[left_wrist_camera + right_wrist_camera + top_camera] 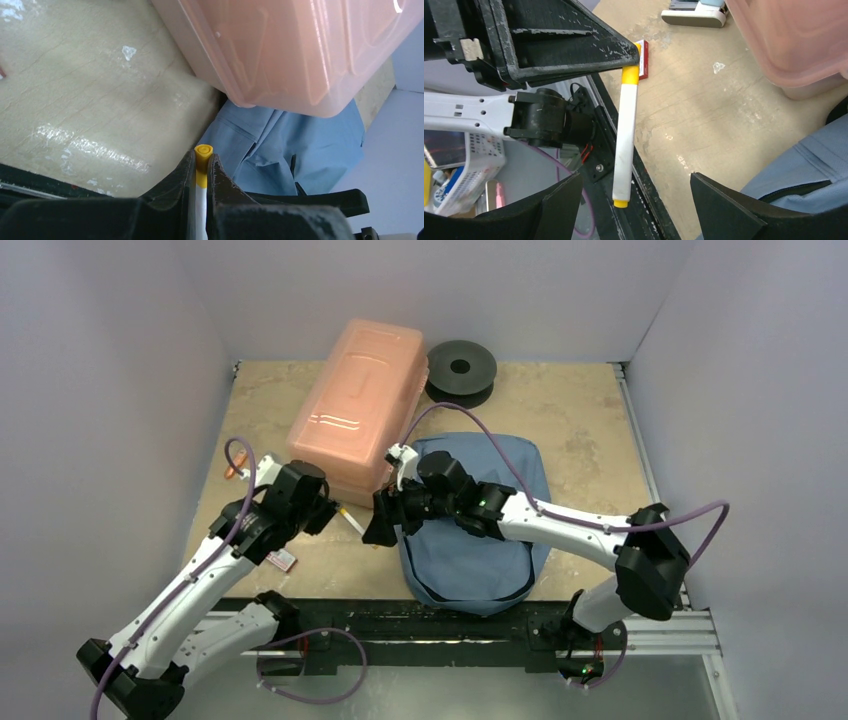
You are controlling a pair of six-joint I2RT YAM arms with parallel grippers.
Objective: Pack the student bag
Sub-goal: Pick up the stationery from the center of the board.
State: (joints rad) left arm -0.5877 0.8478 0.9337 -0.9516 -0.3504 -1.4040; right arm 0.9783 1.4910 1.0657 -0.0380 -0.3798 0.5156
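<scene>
The blue-grey student bag (470, 540) lies flat at the table's front centre, under my right arm; it also shows in the left wrist view (310, 150) and the right wrist view (804, 165). My left gripper (335, 512) is shut on a white marker with yellow ends (352, 523), gripping its yellow cap (203, 152) between the fingertips (203, 167). The marker (625, 145) hangs out toward my right gripper (378, 525). My right gripper (636, 200) is open, its fingers spread on either side of the marker's free end without touching it.
A translucent pink box (355, 405) stands behind the bag, close above my left gripper (300, 45). A black spool (461, 368) is at the back. A small red item (283, 560) lies near the front edge, left of the grippers. Walls enclose the table.
</scene>
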